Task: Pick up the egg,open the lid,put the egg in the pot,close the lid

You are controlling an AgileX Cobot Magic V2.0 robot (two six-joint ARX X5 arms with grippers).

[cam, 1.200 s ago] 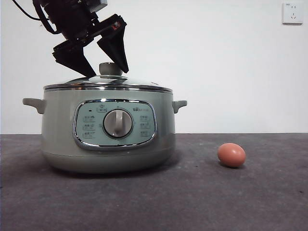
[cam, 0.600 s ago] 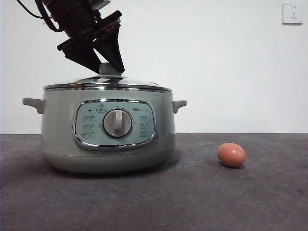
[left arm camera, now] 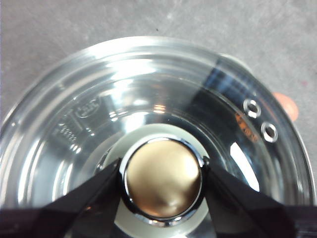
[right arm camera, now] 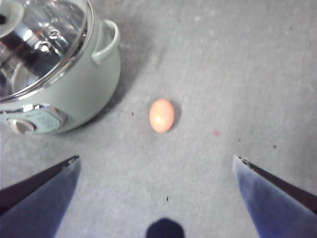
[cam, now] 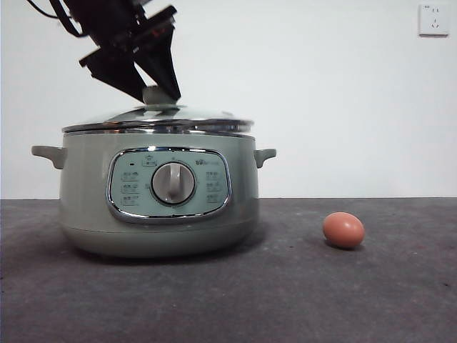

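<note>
The pale green pot (cam: 158,187) stands at the left of the table, and its handle and side show in the right wrist view (right arm camera: 79,94). The glass lid (cam: 157,116) sits on it, slightly raised. My left gripper (cam: 158,97) comes down from the top left and is shut on the lid's knob (left arm camera: 162,179), one jaw on each side. The brown-orange egg (cam: 343,230) lies on the table to the right of the pot. My right gripper (right arm camera: 156,158) is open and empty, high above the egg (right arm camera: 161,115).
The table is a dark grey mat (cam: 285,300). A white wall socket (cam: 434,19) sits at the top right of the back wall. The pot's control panel with its silver dial (cam: 173,183) faces the front camera.
My left gripper has closed its jaws on the lid's knob and risen a little. The lid has lifted slightly with it, and the pot has shifted a touch to the left.
</note>
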